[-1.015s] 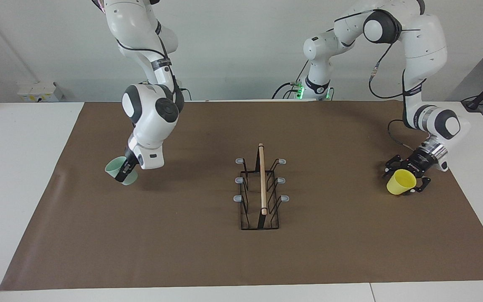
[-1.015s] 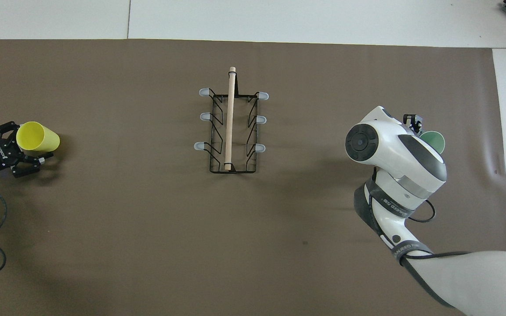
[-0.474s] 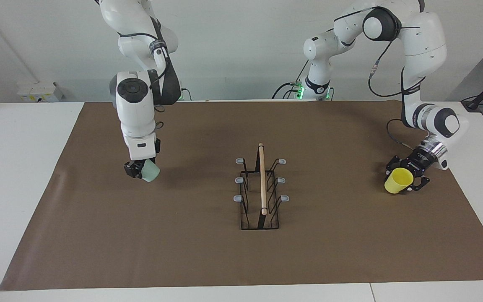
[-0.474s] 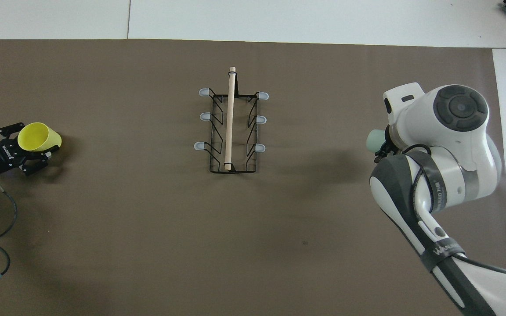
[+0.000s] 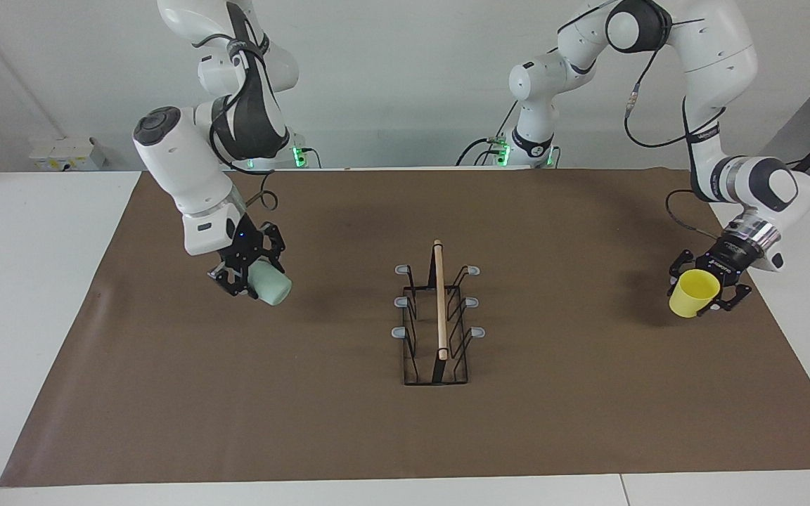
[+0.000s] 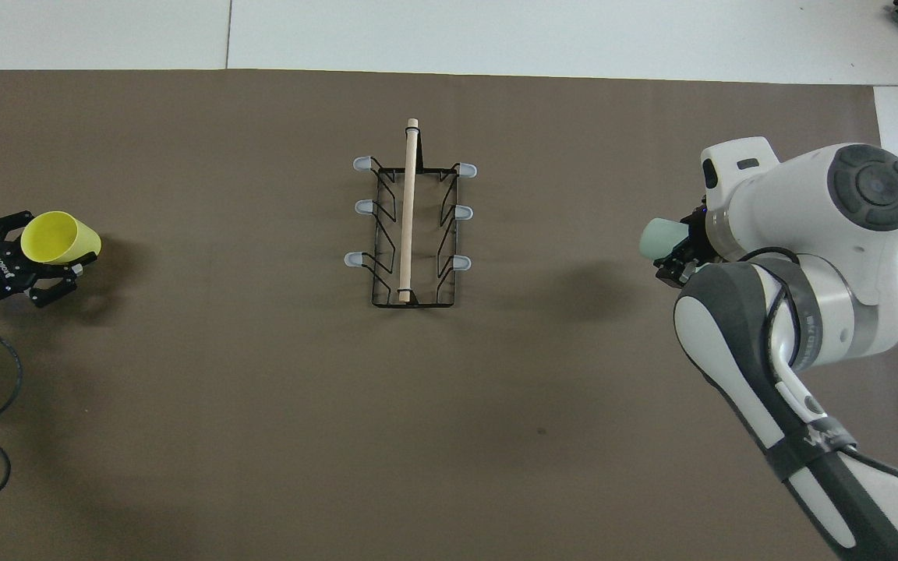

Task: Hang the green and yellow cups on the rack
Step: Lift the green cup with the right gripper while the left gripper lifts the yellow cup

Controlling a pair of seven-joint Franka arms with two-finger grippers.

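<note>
The right gripper (image 5: 249, 275) clasps the green cup (image 5: 269, 285) in the air, base tipped toward the rack (image 5: 436, 320), over the mat at about nine o'clock from the rack in the facing view. The left gripper (image 5: 709, 287) grips the yellow cup (image 5: 691, 294) near its rim, lifted at about three o'clock from the rack. Both cups look light, thin-walled and smooth, so likely slippery and easily squeezed; holding by the wall near the mouth seems sound, leaving the opening free for a grey-tipped prong (image 5: 400, 301).
</note>
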